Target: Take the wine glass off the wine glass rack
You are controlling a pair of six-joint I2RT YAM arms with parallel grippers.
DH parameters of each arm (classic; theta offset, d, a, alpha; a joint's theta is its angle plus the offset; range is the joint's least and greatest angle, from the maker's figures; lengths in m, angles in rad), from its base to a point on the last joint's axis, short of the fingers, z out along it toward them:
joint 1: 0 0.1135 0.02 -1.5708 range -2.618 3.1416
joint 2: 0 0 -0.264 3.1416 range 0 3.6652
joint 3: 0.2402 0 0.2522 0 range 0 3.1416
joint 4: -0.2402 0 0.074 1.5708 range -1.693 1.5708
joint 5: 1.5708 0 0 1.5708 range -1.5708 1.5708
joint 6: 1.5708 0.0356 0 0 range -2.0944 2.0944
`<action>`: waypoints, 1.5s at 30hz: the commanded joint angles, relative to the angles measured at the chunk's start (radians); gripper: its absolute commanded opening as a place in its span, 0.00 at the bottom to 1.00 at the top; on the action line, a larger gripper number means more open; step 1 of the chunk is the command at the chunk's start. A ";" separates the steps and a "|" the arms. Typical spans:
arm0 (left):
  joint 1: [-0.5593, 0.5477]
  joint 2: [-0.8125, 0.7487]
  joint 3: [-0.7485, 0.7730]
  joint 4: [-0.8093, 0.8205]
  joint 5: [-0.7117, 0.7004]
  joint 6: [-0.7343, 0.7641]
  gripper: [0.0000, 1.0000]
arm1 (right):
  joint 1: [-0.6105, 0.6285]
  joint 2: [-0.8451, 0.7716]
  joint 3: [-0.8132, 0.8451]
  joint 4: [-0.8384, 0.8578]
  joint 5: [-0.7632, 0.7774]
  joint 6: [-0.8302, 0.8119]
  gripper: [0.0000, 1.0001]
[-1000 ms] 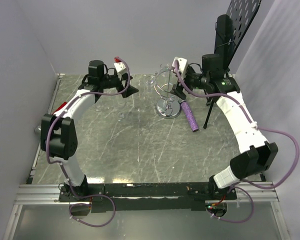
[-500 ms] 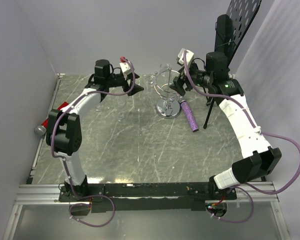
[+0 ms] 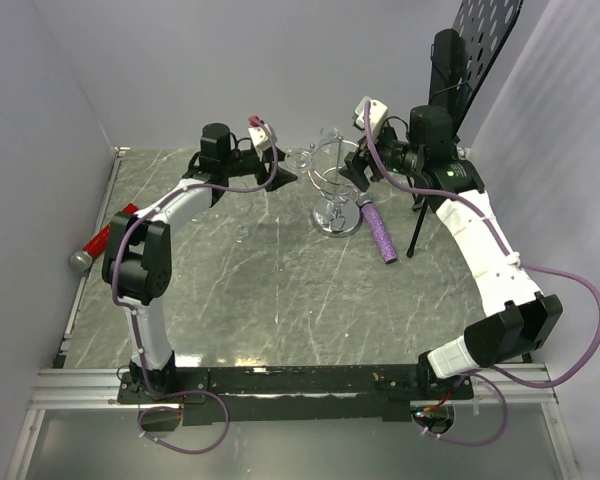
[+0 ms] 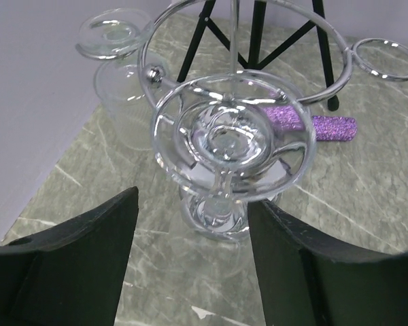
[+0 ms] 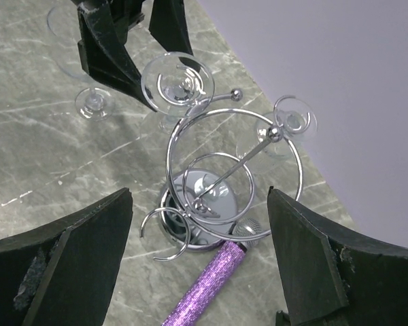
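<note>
The chrome wine glass rack [image 3: 336, 214] stands at the table's back middle; the right wrist view shows it from above [image 5: 202, 212]. A clear wine glass [image 4: 231, 139] hangs upside down from its left loop and also shows in the top view [image 3: 302, 160]. A second glass [image 4: 114, 34] hangs at the back. My left gripper [image 3: 283, 172] is open, and the hanging glass's bowl sits just ahead of its fingertips [image 4: 126, 210], apart from them. My right gripper [image 3: 356, 172] is open and empty, above the right side of the rack [image 5: 200, 272].
A purple glitter microphone [image 3: 380, 232] lies against the rack's base on the right. A tall black tripod stand [image 3: 448, 75] with a perforated panel stands behind my right arm. Another clear glass [image 3: 243, 232] is on the table left of the rack. A red-handled object [image 3: 102, 243] lies at the left edge.
My left gripper has moved right, closing in on the glass hanging at the rack's left. My right gripper rose slightly a second ago and has held still since.
</note>
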 commanded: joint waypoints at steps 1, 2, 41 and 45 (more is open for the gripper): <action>-0.021 0.008 0.050 0.074 0.022 -0.042 0.68 | 0.010 -0.048 -0.003 0.038 0.021 0.005 0.86; -0.024 0.011 0.051 0.076 0.025 -0.048 0.67 | 0.008 -0.050 -0.004 0.035 0.023 -0.004 0.86; -0.032 0.016 -0.001 0.163 0.108 -0.142 0.01 | 0.008 0.015 0.022 0.040 0.084 -0.039 0.86; -0.023 -0.001 -0.012 0.196 0.096 -0.162 0.01 | 0.008 0.016 0.022 0.043 0.087 -0.038 0.86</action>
